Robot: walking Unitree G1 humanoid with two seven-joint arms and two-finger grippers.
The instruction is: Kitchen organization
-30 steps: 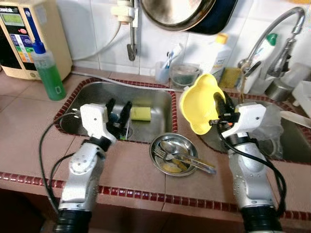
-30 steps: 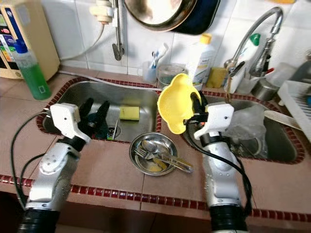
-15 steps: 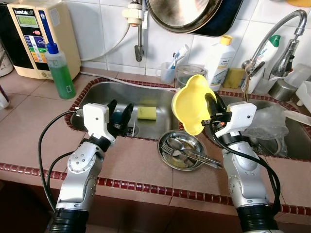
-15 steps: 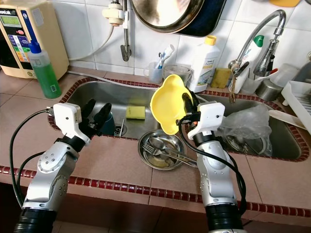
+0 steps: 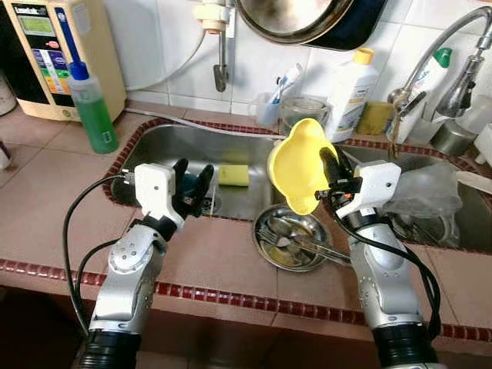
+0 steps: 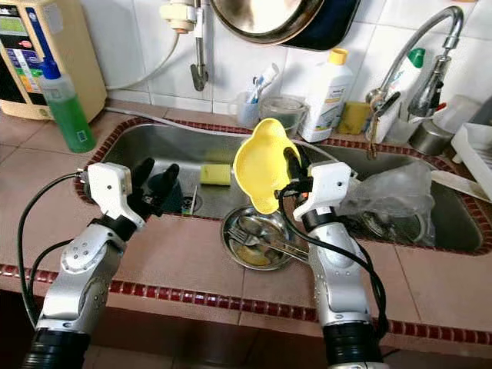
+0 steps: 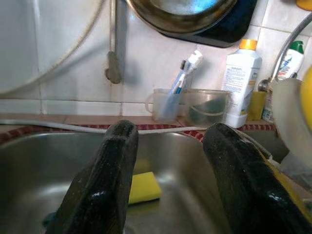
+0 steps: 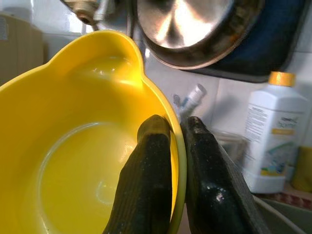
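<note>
Yellow bowl (image 5: 300,174) hangs tilted above the divider between the two sinks, your right gripper (image 8: 169,146) pinching its rim, one finger inside and one outside. It looks light, stiff plastic (likely slick), so keep that rim hold firm. You have one bowl, one steel dish (image 5: 290,240) and one sponge (image 5: 233,175); your left gripper (image 5: 192,181) hovers spread over the left sink (image 5: 154,142).

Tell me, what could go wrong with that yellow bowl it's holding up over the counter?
The right gripper pinches the yellow bowl by its thin rim alone, tilted on edge, so it may slip. It hangs above the steel dish holding cutlery, so a drop could hit that. The left gripper is open over the left sink, not helping.
</note>
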